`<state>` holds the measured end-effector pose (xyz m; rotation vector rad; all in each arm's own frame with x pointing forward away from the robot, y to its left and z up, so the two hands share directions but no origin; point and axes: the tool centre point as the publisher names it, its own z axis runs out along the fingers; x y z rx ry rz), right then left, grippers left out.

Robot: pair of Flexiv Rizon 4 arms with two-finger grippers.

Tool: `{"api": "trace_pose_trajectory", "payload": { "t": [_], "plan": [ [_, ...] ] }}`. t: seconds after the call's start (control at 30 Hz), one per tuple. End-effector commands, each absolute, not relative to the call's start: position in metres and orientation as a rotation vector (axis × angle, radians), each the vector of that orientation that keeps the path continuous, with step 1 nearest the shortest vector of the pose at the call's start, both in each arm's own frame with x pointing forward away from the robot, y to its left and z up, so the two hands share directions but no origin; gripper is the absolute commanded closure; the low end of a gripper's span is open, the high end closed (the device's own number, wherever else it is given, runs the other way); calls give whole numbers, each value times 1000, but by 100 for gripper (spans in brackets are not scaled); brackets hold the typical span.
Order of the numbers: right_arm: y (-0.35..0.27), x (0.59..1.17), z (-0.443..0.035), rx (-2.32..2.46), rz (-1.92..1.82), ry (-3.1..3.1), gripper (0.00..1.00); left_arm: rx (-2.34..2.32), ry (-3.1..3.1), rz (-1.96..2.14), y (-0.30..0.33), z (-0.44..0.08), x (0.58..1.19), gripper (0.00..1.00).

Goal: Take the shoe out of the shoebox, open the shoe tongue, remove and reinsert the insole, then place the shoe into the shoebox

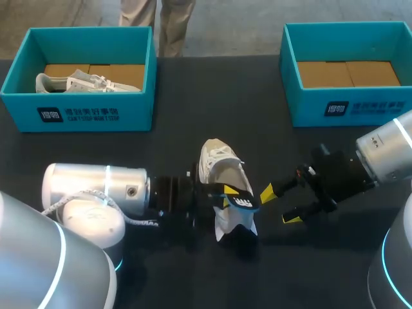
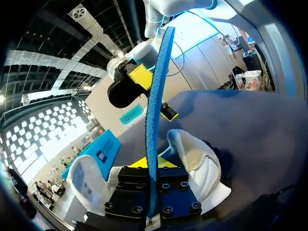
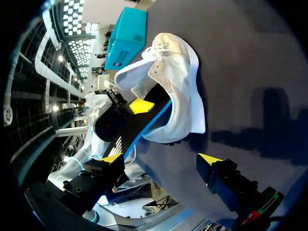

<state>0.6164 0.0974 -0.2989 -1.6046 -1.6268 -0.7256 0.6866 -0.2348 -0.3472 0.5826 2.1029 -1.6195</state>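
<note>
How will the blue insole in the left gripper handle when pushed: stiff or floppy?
Probably semi-stiff: the insole stands nearly straight out of the left gripper without drooping. It looks thin edge-on, so it may buckle if pushed end-on into the shoe.

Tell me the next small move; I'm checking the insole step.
Probably push the insole a little further into the shoe, then let go and regrip it: the left gripper is shut on the blue insole, whose end is in the shoe, though nothing holds the shoe.
</note>
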Motion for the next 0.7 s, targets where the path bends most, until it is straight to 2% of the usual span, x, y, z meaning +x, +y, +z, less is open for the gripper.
{"api": "trace_pose_trajectory", "payload": {
  "t": [0.03,0.7],
  "plan": [
    [98,616,-299,-1609,-725,-1628,0,569,2125,-1597,-240,-356,695,100],
    [98,616,-299,-1609,-725,-1628,0,543,2157,-1575,-238,-361,701,100]
  ]
}}
